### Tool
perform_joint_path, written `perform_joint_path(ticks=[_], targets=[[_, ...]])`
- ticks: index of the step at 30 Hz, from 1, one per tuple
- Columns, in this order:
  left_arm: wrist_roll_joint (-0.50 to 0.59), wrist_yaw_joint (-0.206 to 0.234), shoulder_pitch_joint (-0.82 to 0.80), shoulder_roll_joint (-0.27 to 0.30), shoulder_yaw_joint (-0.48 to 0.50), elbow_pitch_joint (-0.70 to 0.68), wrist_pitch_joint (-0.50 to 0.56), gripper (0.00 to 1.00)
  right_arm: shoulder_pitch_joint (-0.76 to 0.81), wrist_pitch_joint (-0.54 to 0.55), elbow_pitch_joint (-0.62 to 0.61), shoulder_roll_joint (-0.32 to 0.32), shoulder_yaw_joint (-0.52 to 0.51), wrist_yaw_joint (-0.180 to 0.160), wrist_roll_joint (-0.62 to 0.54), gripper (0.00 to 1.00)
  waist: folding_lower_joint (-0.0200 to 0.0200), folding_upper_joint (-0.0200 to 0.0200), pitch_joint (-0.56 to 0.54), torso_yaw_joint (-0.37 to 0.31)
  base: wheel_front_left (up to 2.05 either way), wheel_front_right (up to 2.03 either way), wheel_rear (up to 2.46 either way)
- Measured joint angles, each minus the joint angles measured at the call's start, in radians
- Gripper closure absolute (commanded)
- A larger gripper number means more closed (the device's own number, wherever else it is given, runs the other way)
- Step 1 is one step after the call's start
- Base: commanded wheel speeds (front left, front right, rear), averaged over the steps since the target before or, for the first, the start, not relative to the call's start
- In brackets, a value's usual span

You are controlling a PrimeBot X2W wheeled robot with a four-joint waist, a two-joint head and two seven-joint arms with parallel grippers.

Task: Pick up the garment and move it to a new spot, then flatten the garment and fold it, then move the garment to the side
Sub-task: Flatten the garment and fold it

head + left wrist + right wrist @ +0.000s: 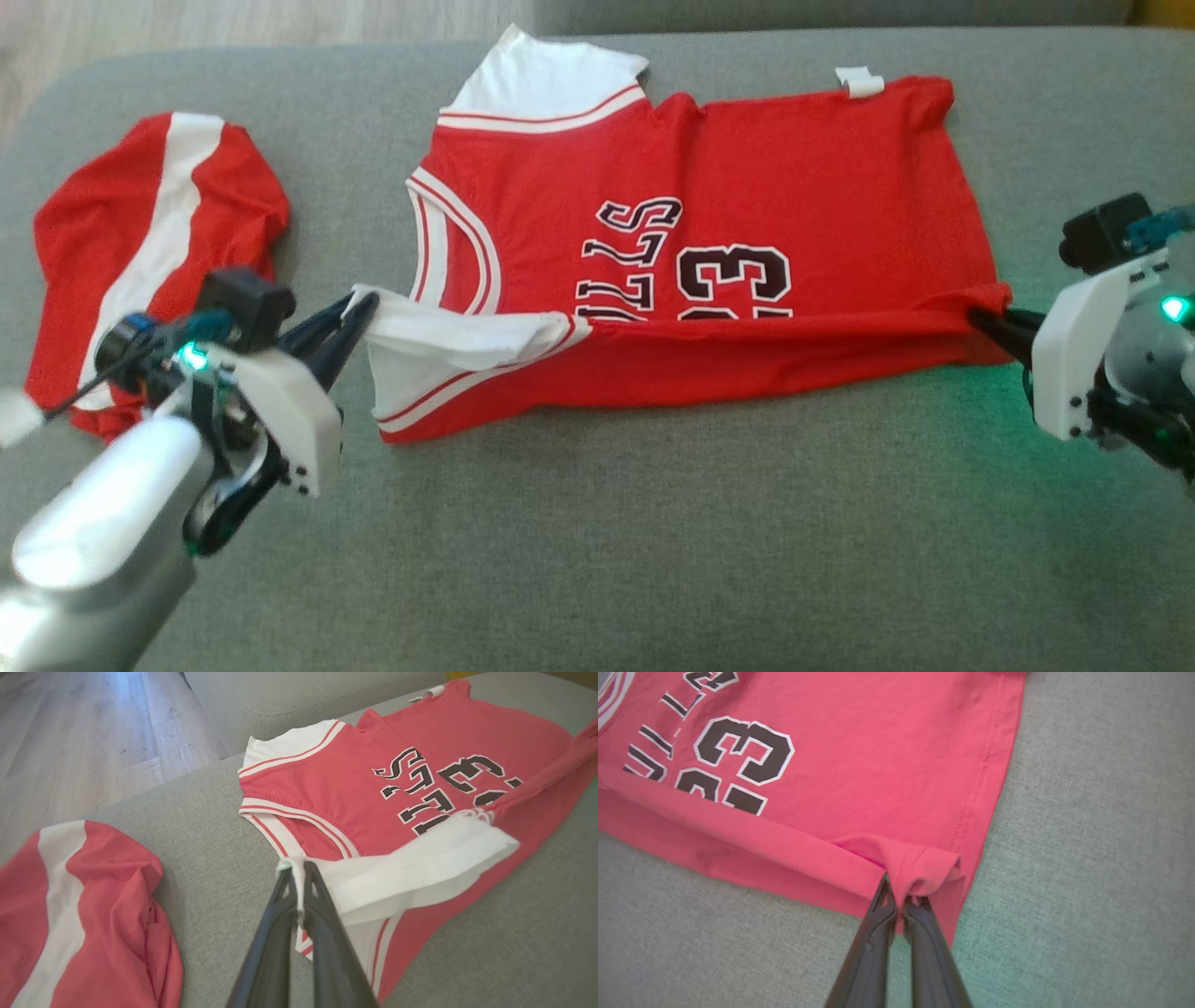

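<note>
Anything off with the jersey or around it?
Nothing damaged. The jersey has its near edge rolled over, pinched at either end by the left gripper and right gripper. A white tag sticks out at its far edge, and a second garment lies crumpled to its left.

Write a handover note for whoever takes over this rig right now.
Left tool: shut on the white shoulder edge of the jersey.
Right tool: shut on its red hem corner.
Jersey lies print-up on the grey cushion; a second red-and-white garment sits to its left.
Done: laid flat, near long edge turned over.
Left: finish folding, then move it aside.
</note>
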Motion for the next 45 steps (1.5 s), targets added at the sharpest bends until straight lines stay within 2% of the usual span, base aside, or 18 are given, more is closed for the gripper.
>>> perform_joint_path(ticks=[9, 10, 11, 14, 17, 24, 29, 33, 37, 39, 40, 45], targets=[[0.042, -0.04, -0.173, -0.063, -0.07, 0.18, 0.015, 1.0, -0.073, 0.003, 0.05, 0.035, 0.02, 0.0, -0.038, 1.0, -0.0001, 0.0, 0.059, -0.015, 0.0, 0.0, 0.0], [0.046, -0.044, -0.189, -0.071, -0.079, 0.198, 0.016, 0.71, -0.082, -0.003, 0.054, 0.037, 0.024, 0.0, -0.054, 0.43, -0.0001, 0.0, 0.064, -0.017, 0.0, 0.0, 0.0], [0.046, -0.044, -0.189, -0.071, -0.079, 0.198, 0.016, 0.0, -0.082, -0.003, 0.054, 0.037, 0.024, 0.0, -0.054, 0.0, -0.0001, 0.0, 0.064, -0.017, 0.0, 0.0, 0.0], [0.07, -0.044, -0.227, -0.097, -0.094, 0.253, -0.021, 0.0, -0.112, -0.042, 0.085, 0.056, 0.02, 0.0, -0.081, 0.0, -0.0001, 0.0, 0.077, -0.023, 0.0, 0.0, 0.0], [0.076, -0.038, -0.254, -0.13, -0.077, 0.312, -0.101, 0.0, -0.139, -0.131, 0.125, 0.08, -0.027, 0.0, -0.09, 0.0, -0.0001, 0.0, 0.081, -0.027, 0.0, 0.0, 0.0], [0.018, 0.086, -0.263, -0.216, 0.074, 0.369, -0.396, 0.0, -0.156, -0.463, 0.179, 0.146, -0.177, 0.0, -0.125, 0.0, -0.0003, 0.0, 0.046, -0.024, 0.0, 0.0, 0.0], [-0.016, 0.146, -0.171, -0.251, 0.173, 0.29, -0.467, 0.0, -0.104, -0.671, 0.163, 0.192, -0.313, 0.0, -0.162, 0.0, -0.0004, 0.0, 0.0, -0.019, 0.0, 0.0, 0.0], [0.019, 0.197, -0.006, -0.286, 0.282, 0.127, -0.47, 0.0, 0.008, -0.717, 0.126, 0.251, -0.425, 0.0, -0.239, 0.0, -0.0004, 0.0, -0.036, -0.021, 0.0, 0.0, 0.0], [0.087, 0.212, 0.167, -0.347, 0.372, -0.008, -0.473, 0.0, 0.155, -0.724, 0.072, 0.331, -0.538, 0.0, -0.358, 0.0, -0.0004, 0.0, -0.067, -0.026, 0.0, 0.0, 0.0], [0.126, 0.212, 0.25, -0.374, 0.396, -0.042, -0.473, 0.0, 0.227, -0.725, 0.04, 0.37, -0.592, 0.0, -0.411, 0.0, -0.0005, 0.0, -0.082, -0.028, 0.0, 0.0, 0.0], [0.163, 0.209, 0.321, -0.399, 0.409, -0.049, -0.473, 0.0, 0.294, -0.725, 0.012, 0.416, -0.64, 0.0, -0.455, 0.0, -0.0005, 0.0, -0.097, -0.031, 0.0, 0.0, 0.0], [0.233, 0.183, 0.446, -0.458, 0.43, -0.027, -0.473, 0.0, 0.445, -0.721, -0.055, 0.519, -0.714, 0.0, -0.553, 0.0, -0.0006, 0.0, -0.128, -0.04, 0.0, 0.0, 0.0]])
